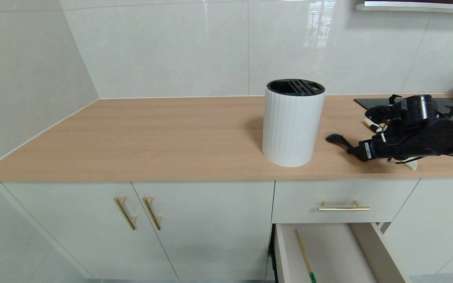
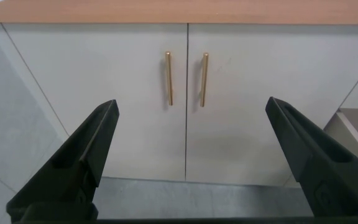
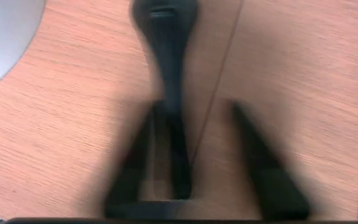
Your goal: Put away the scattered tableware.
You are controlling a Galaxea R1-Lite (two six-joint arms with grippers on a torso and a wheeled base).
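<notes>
A black utensil (image 1: 334,138) lies on the wooden counter (image 1: 171,133), just right of a white ribbed holder (image 1: 293,124) with a black slotted top. My right gripper (image 1: 354,150) is low over the counter at the utensil's handle end. In the right wrist view the gripper (image 3: 197,168) is open and the dark handle (image 3: 166,93) runs in between its fingers, close to one finger (image 3: 135,174). The holder's wall (image 3: 2,37) shows at a corner there. My left gripper (image 2: 194,168) hangs open with nothing in it, below counter height, facing the cabinet doors (image 2: 185,112).
A pale-handled item (image 1: 409,164) lies under my right arm. A black cooktop (image 1: 372,103) sits at the back right. Below the counter a drawer (image 1: 328,251) stands pulled out with a chopstick (image 1: 303,255) inside. Gold handles (image 2: 185,78) mark the cabinet doors.
</notes>
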